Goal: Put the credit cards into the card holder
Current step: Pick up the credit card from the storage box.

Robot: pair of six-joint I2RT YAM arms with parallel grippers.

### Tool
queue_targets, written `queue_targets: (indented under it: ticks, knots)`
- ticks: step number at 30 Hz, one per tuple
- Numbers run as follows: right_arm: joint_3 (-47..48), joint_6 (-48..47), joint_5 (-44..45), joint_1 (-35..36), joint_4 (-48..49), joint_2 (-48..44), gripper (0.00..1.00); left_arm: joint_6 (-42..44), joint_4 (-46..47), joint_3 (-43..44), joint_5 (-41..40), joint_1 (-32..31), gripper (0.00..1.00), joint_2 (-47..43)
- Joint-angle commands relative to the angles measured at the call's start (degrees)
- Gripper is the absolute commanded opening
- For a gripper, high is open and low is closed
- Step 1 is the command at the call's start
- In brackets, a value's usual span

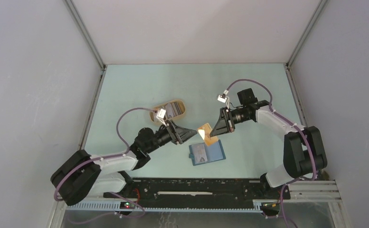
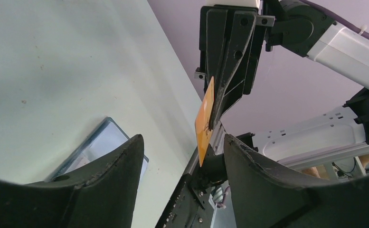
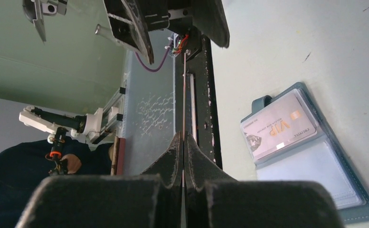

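Top view: pinches orange card (image 1: 205, 132) in right hand (image 1: 214, 133), near open card holder (image 1: 206, 153) on desk (image 1: 139, 85); left hand (image 1: 194, 134) spread alongside.
Left wrist: flanks card with parted fingers, apparently without contact.
Right wrist: clamps card edge-on; shows pale card (image 3: 277, 126) slotted in holder.

**Inspector:** Right tool (image 3: 183, 142)?

**Assistant:** Fingers pressed together on a thin card (image 3: 184, 95), seen edge-on, running straight out from the tips.

**Inspector:** Beyond it?

**Assistant:** Left tool (image 3: 184, 45), fingers apart, with the card's far end near the gap.

**Inspector:** Surface (image 3: 277, 47)?

**Assistant:** Card holder (image 3: 315, 171) lies open at right. A pale card (image 3: 279, 126) marked VIP sits on its tab-side half.
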Motion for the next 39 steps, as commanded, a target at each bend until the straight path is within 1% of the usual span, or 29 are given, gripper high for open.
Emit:
queue_targets:
  ticks: [1,8,13,19,24,26,28,29,30,32,33,34,35,36,39]
  knots:
    - [1.2,1.6,-2.4,0.4,1.9,1.0,0.00,-1.6,6.2,2.6,0.7,-1.5,0.66,3.9]
    - [1.2,1.7,-2.3,1.5,2.2,1.7,0.00,-4.6,12.9,4.2,1.7,-2.3,0.53,9.2]
    - [1.5,1.4,-2.2,1.9,1.7,2.4,0.00,-6.5,16.8,4.9,2.8,-2.8,0.48,12.1]
    - [1.8,1.1,-2.1,2.5,1.2,3.0,0.00,-8.5,22.0,5.2,4.2,-2.8,0.33,15.6]
    - [2.2,0.0,-1.8,2.8,0.0,3.3,0.00,-9.3,23.9,5.5,5.4,-2.9,0.13,17.2]
    - [2.2,0.0,-1.7,2.8,0.1,3.4,0.00,-9.1,23.9,5.5,5.9,-2.9,0.02,17.1]
    - [2.3,-0.4,-1.0,2.8,-0.1,3.4,0.00,-8.4,23.8,5.0,6.0,-2.9,0.00,16.7]
    - [2.5,-1.5,-0.3,2.9,-1.1,3.3,0.03,-7.8,23.4,4.5,5.9,-2.9,0.00,16.1]
    - [3.4,-3.3,0.7,2.8,-2.9,3.4,0.10,-7.0,22.4,4.1,6.0,-2.8,0.00,15.4]
    - [5.8,-8.3,4.3,2.8,-8.1,3.5,0.36,-5.0,18.6,3.3,6.1,-2.4,0.00,13.3]
    - [7.0,-11.0,6.4,2.7,-11.0,3.5,0.45,-4.0,16.8,2.6,6.2,-2.2,0.00,11.6]
    - [7.9,-13.1,8.0,2.6,-12.9,3.4,0.50,-2.9,15.2,2.0,6.4,-2.0,0.00,10.3]
    - [8.4,-14.7,10.2,2.4,-14.3,3.1,0.54,-1.9,13.5,1.4,6.7,-1.7,0.00,9.0]
    - [8.6,-16.2,12.6,2.1,-15.3,2.5,0.54,-0.9,11.8,0.9,7.1,-1.5,0.00,7.9]
    - [8.7,-18.9,19.9,1.5,-16.4,-0.1,0.54,1.9,5.9,0.2,8.6,-1.0,0.00,4.9]
